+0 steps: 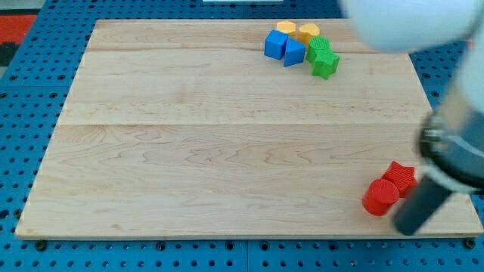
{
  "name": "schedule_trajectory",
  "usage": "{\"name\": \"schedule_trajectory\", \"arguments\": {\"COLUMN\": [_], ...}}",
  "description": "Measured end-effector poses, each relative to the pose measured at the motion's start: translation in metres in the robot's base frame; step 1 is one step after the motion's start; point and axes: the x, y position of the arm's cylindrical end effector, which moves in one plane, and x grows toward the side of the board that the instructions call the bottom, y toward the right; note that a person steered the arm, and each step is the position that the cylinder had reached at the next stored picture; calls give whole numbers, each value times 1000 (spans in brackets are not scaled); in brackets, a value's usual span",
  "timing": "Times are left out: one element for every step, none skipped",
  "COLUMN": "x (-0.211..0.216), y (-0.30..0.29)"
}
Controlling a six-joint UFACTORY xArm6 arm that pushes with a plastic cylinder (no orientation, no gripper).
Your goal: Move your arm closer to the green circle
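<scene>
The green circle [318, 45] lies near the view's top, right of centre, in a tight cluster of blocks. A green star [326, 64] touches it just below. My tip [407, 229] is at the view's bottom right, far below the green circle and a little to its right. The tip stands just right of a red circle [380, 197] and below a red star [401, 177]. The dark rod rises from the tip up and to the right.
Two blue blocks [283, 47] lie left of the green circle, and two yellow blocks [297, 31] lie above them. The arm's blurred white body [408, 23] covers the top right corner. The wooden board [189, 151] ends close below my tip.
</scene>
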Motion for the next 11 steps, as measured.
{"name": "schedule_trajectory", "arguments": {"x": [-28, -75, -133, -218, -265, -292, -294, -302, -321, -344, -350], "y": [39, 37, 34, 26, 26, 24, 11, 1, -30, -53, -79]}}
